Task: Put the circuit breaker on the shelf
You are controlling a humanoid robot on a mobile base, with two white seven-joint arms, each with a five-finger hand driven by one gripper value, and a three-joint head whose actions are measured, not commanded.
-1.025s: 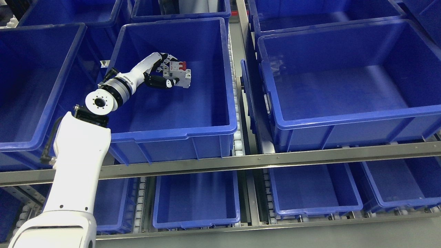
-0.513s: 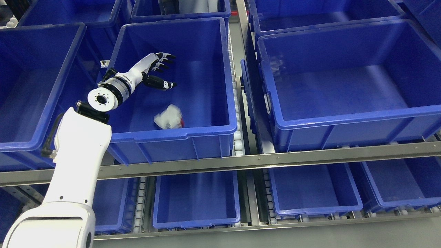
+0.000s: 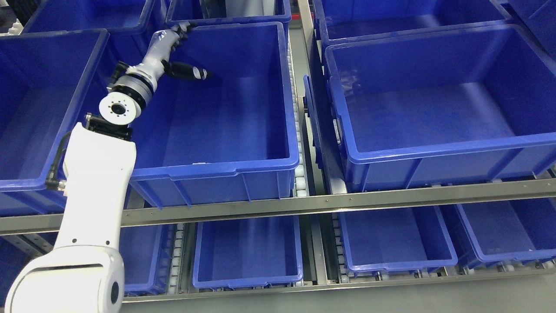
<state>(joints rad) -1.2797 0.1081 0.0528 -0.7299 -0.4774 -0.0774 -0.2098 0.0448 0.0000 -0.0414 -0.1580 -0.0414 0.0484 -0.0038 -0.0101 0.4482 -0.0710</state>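
Note:
My left hand (image 3: 187,51) is open and empty, raised near the far left corner of the middle blue bin (image 3: 217,168) on the upper shelf level. Its fingers (image 3: 182,28) reach up by the bin's back rim and the black thumb (image 3: 191,72) points right. The circuit breaker lies inside this bin, almost wholly hidden behind the near wall. Only a thin white sliver (image 3: 198,163) shows just above the near rim. The right arm is out of view.
Large blue bins stand to the left (image 3: 26,182) and right (image 3: 434,152), with more behind. A metal shelf rail (image 3: 330,201) runs across the front. Smaller blue bins (image 3: 247,278) sit on the lower level. A roller strip (image 3: 299,130) separates the middle and right bins.
A second ago my left hand held the circuit breaker over the bin. It let go, the breaker dropped to the bin's near wall, and the hand rose toward the far left corner.

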